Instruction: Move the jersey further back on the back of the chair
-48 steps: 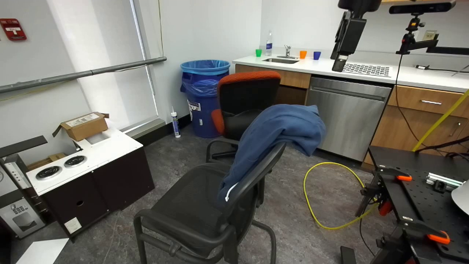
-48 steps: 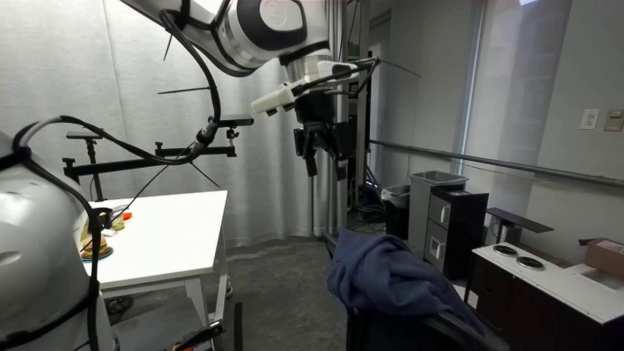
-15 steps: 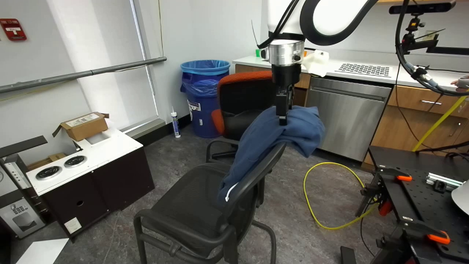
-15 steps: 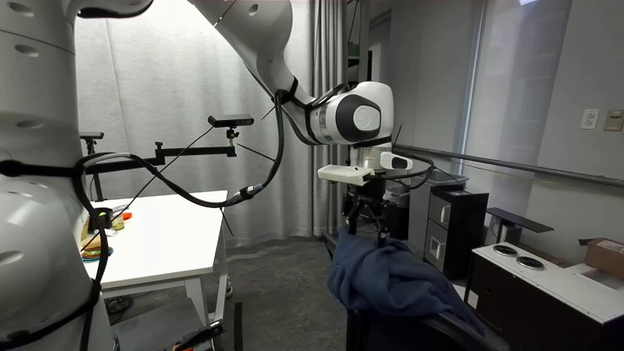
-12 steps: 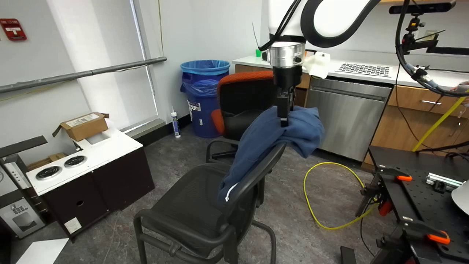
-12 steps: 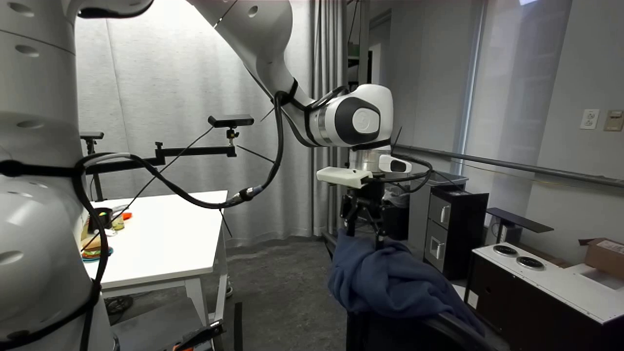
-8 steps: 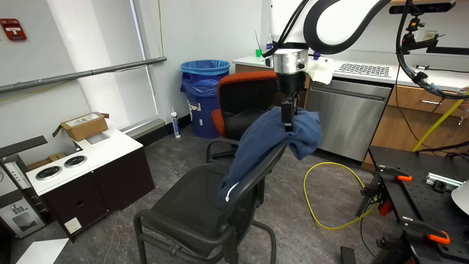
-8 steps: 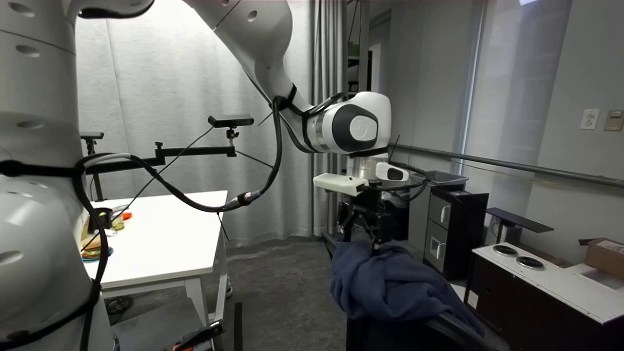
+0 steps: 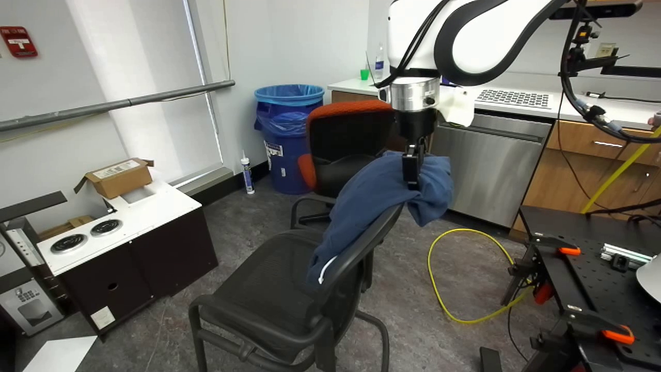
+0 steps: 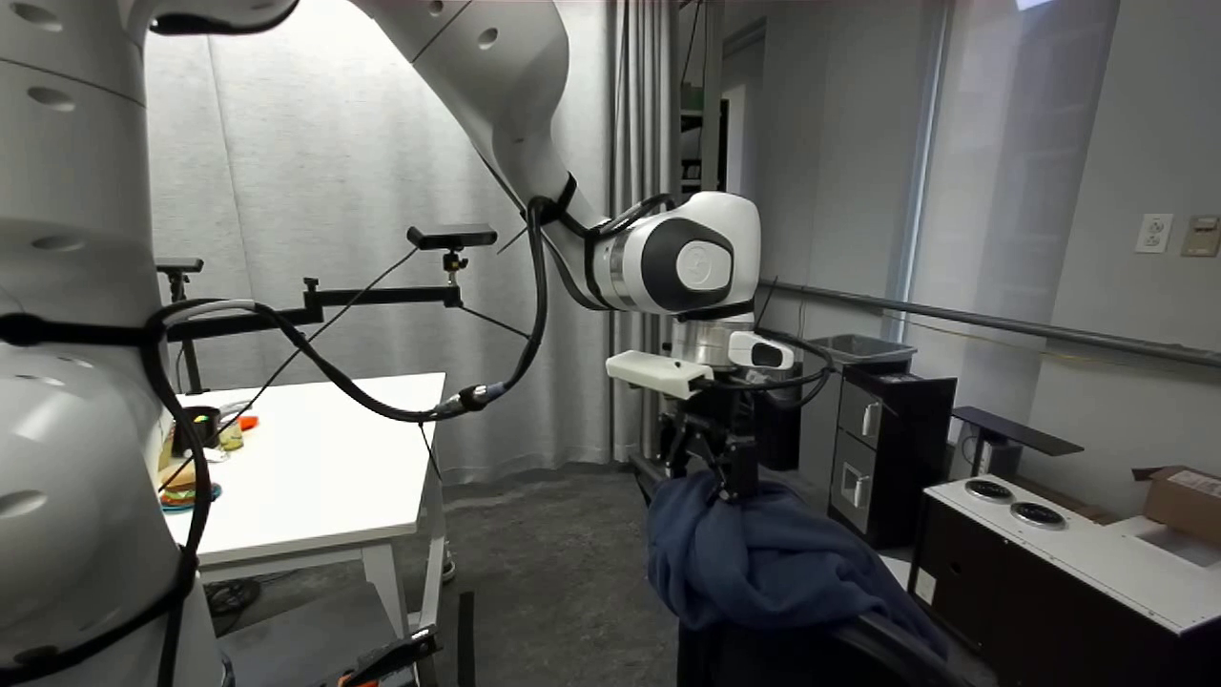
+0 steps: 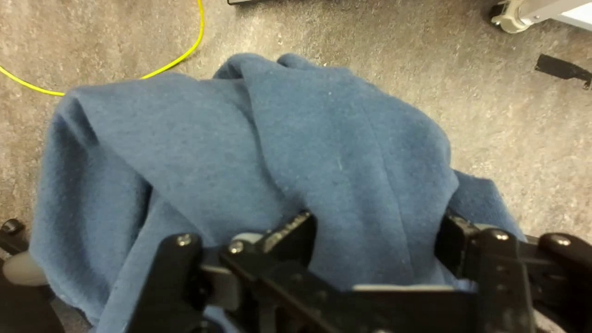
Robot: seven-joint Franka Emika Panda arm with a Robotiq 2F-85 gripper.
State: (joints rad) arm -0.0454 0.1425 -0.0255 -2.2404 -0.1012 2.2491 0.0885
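Observation:
The dark blue jersey (image 9: pixel 361 194) is draped over the backrest of the black chair (image 9: pixel 268 274), with a bunched end hanging behind it and a white drawstring low on the seat side. It also shows in an exterior view (image 10: pixel 763 563) and fills the middle of the wrist view (image 11: pixel 222 157). My gripper points down into the jersey's top in both exterior views (image 9: pixel 411 181) (image 10: pixel 704 482). In the wrist view its fingers (image 11: pixel 377 236) stand apart on both sides of a raised fold of fabric. The fingertips touch or sink into the cloth; their ends are partly hidden.
An orange-backed chair (image 9: pixel 351 139) stands close behind the jersey. A yellow cable (image 9: pixel 431 279) loops on the floor. A black table (image 9: pixel 594 279) stands at the right, and a white table (image 10: pixel 334 458) shows in an exterior view. A toy kitchen (image 9: pixel 129 227) is at the left.
My gripper came over from the upper right and went down onto the jersey. In the last second it sank lower, pressing the cloth; the hanging end shifted slightly. The chair has not moved.

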